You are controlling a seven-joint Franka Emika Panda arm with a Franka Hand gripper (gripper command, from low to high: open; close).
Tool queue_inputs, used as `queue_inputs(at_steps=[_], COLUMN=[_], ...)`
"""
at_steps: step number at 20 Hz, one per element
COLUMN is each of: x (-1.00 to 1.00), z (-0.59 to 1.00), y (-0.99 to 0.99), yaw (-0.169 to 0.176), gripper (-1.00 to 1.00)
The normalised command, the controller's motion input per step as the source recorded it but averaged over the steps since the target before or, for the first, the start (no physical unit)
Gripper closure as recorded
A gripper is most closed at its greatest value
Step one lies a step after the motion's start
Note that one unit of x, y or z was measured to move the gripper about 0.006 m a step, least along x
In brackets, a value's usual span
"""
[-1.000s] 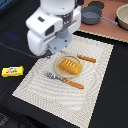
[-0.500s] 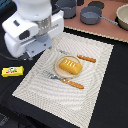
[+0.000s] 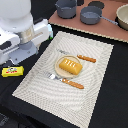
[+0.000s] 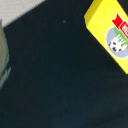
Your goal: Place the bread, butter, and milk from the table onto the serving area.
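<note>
The bread (image 3: pixel 70 65) lies on the round tan plate (image 3: pixel 56 68) on the serving area's striped placemat (image 3: pixel 95 95). The butter (image 3: pixel 12 71) lies flat on the black table (image 3: pixel 117 95), off the placemat on the exterior view's left. It fills a corner of the wrist view (image 4: pixel 110 32). A white object with a green stripe (image 4: pixel 4 52) at the wrist view's edge is my gripper's finger; the milk does not show in either view. My gripper (image 3: pixel 26 51) hangs over the black table near the butter. One of its fingers shows in the wrist view.
A fork (image 3: pixel 67 81) and a knife (image 3: pixel 85 58) with orange-brown handles flank the plate. A brown wooden board (image 3: pixel 110 30) at the back holds two grey pots (image 3: pixel 66 7) (image 3: pixel 91 15). A tan bowl (image 3: pixel 123 17) sits at the exterior view's right.
The arm has moved from beside the plate toward the exterior view's left, nearer the butter. The bread stays on the plate.
</note>
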Motion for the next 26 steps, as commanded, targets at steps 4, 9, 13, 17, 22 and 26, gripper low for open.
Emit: queue_inputs(at_steps=[4, 9, 13, 17, 22, 26], x=[-0.84, -0.83, -0.81, -0.42, 0.03, 0.08], z=[-0.23, -0.44, -0.40, -0.10, 0.00, -0.02], y=[0.04, -0.05, -0.06, -0.11, -0.30, -0.25], yaw=[0.149, 0.113, 0.119, 0.088, 0.023, 0.005], gripper=[-1.00, -1.00, -1.00, -1.00, -1.00, -1.00])
